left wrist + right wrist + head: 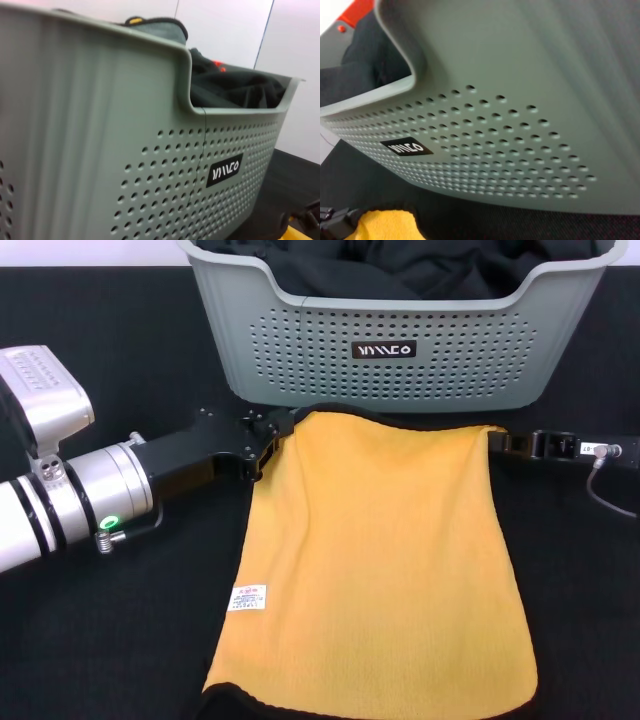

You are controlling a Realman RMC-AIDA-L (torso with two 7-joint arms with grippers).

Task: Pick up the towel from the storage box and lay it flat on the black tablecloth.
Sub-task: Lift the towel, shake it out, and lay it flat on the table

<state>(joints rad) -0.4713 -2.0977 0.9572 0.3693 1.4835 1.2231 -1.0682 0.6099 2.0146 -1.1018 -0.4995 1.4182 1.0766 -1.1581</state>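
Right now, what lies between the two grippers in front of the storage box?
In the head view, the towel's far edge spans from the left gripper to the right gripper, each at a corner, just before the storage box. It rests on the black tablecloth.

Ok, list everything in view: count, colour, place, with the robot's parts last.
towel: one, yellow-orange, spread on the cloth before the basket
white label: one, on the towel's left edge
storage box: one, light grey, behind the towel
dark fabric: black, bunched inside the box
black tablecloth: one, under everything
left gripper: black, at the towel's far left corner
right gripper: black, at the far right corner
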